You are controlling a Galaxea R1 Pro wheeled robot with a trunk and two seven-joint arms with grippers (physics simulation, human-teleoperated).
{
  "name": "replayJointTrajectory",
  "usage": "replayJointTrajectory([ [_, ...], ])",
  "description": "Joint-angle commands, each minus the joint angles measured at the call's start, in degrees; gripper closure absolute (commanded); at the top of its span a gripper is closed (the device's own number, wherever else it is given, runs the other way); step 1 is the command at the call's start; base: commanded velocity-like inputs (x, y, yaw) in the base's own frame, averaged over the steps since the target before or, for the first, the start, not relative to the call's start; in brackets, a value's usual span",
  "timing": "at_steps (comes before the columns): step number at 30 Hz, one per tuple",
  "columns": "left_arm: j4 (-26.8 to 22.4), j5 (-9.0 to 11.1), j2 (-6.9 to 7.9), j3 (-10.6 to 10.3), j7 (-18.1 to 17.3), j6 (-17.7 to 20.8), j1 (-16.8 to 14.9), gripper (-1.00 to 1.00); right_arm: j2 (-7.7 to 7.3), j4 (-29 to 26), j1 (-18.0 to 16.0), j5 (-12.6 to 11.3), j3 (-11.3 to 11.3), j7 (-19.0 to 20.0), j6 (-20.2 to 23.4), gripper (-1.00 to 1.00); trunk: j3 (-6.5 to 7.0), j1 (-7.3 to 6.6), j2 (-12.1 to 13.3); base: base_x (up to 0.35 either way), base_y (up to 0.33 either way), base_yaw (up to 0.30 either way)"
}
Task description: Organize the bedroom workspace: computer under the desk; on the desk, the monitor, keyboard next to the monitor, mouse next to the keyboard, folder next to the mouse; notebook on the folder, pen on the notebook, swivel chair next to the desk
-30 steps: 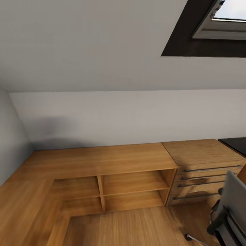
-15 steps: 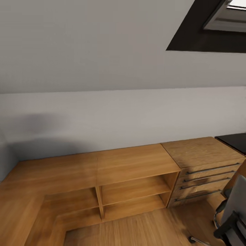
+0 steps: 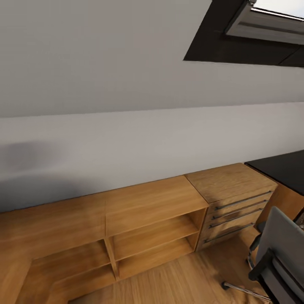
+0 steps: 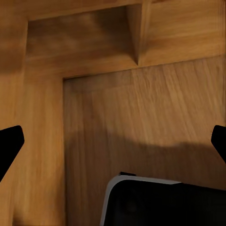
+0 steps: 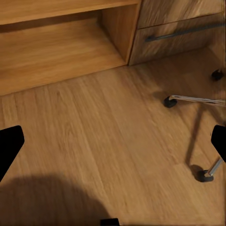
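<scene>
So the head view is mostly sloped white wall (image 3: 105, 63) with a dark-framed skylight (image 3: 249, 38) up at the far right. Below it a long low wooden shelf unit (image 3: 139, 219) with open cubbies runs along the wall, and to its right sits a light-wood chest (image 3: 232, 198) with bar handles. Right of that, a corner of the black worktop (image 3: 283, 169) pokes in at the right edge. The grey swivel chair (image 3: 278, 257) is at the near right, back and black armrest visible, with a bit of chrome base on the wood floor (image 3: 177, 283).

Left hand (image 4: 113, 146): the two black fingertips sit at opposite edges of its wrist view, spread wide with nothing between them. It's looking at floor and the shelf unit's corner, with a dark, pale-edged part of the robot (image 4: 165, 202) below it.

Right hand (image 5: 113, 143): same deal, fingers wide apart, empty. It hangs above bare floor, with the chair's chrome legs and castors (image 5: 188, 101) off to one side, close but not touching, and the chest's lowest drawer farther off.
</scene>
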Motion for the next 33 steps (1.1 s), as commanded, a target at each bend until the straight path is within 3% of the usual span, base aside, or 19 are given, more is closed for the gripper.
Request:
replayJointTrajectory([
  [1, -0.1, 0.2, 0.0, -0.5, 0.5, 0.0, 0.0, -1.0, 0.04, 0.1, -0.1, 0.1, 0.5, -0.6, -0.1, -1.0, -0.09, 0.02, -0.1, 0.002, 0.001, -0.281],
  [12, -0.1, 0.2, -0.01, -0.5, 0.5, 0.0, 0.0, -1.0, 0.04, 0.1, 0.0, 0.1, 0.5, -0.6, -0.1, -1.0, -0.16, 0.02, -0.1, 0.029, 0.002, -0.285],
  [33, -0.1, 0.2, -0.02, -0.5, 0.5, 0.0, 0.0, -1.0, 0.04, 0.1, -0.1, 0.1, 0.5, -0.6, -0.1, -1.0, -0.78, 0.02, -0.1, 0.312, 0.023, -0.288],
])
